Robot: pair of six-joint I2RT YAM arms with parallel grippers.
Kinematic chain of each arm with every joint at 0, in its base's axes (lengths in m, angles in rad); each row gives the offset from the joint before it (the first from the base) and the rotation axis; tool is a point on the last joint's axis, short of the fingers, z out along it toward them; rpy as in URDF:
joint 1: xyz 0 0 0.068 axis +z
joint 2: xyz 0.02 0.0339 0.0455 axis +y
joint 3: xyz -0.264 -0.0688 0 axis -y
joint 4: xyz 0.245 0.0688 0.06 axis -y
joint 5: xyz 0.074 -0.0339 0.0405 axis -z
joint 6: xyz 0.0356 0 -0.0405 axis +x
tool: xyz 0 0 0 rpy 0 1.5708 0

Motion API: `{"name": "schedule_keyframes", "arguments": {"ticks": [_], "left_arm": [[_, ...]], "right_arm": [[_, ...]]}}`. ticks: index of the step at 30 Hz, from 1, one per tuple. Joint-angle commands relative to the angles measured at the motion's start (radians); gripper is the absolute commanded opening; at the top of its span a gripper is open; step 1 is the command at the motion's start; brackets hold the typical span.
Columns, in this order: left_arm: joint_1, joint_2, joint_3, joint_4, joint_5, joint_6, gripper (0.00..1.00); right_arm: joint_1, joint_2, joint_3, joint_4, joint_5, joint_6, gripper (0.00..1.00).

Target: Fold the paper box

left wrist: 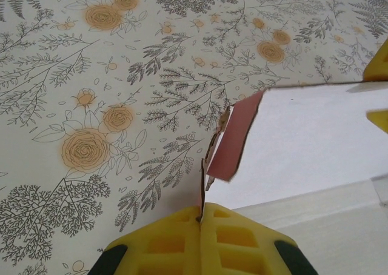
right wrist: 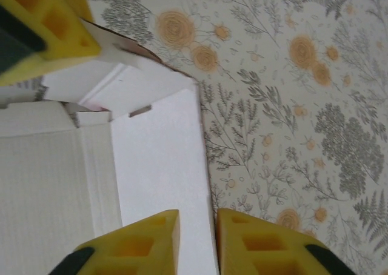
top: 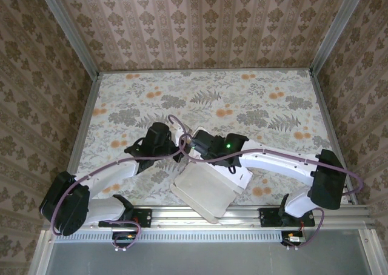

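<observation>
The paper box (top: 205,189) lies part-folded on the near middle of the table, whitish inner face up, its near corner over the front rail. From the left, my left gripper (top: 177,149) reaches the box's far end. In the left wrist view it (left wrist: 201,209) is shut on a thin upright cardboard flap, with a pink flap (left wrist: 235,140) just beyond and the white panel (left wrist: 315,142) to the right. My right gripper (right wrist: 198,217) is open; its yellow fingers (right wrist: 151,235) straddle the edge of a raised white side wall (right wrist: 157,166) with a gap around the card.
The floral table (top: 242,99) stretches to the back and both sides, fenced by patterned walls and metal posts. A purple cable (top: 182,139) loops over the wrists. The aluminium front rail (top: 182,213) runs under the box's near corner.
</observation>
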Motion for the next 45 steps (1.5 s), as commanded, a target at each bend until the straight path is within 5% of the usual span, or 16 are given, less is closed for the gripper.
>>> {"name": "schedule_keyframes", "arguments": {"ticks": [1,21,32,45], "left_arm": [[-0.027,-0.033,-0.017,-0.003,-0.016,0.010,0.01],[-0.075,-0.067,-0.083,0.104,-0.051,-0.014,0.02],[-0.114,-0.034,-0.102,0.252,-0.081,-0.029,0.02],[-0.129,0.147,-0.033,0.423,-0.057,-0.022,0.02]], "right_arm": [[-0.008,-0.060,-0.008,0.026,-0.115,0.031,0.30],[-0.372,-0.250,-0.172,0.351,-0.699,0.317,0.51],[-0.559,-0.227,-0.314,0.503,-0.841,0.406,0.47],[-0.617,-0.272,-0.465,0.639,-0.860,0.475,0.41]]}}
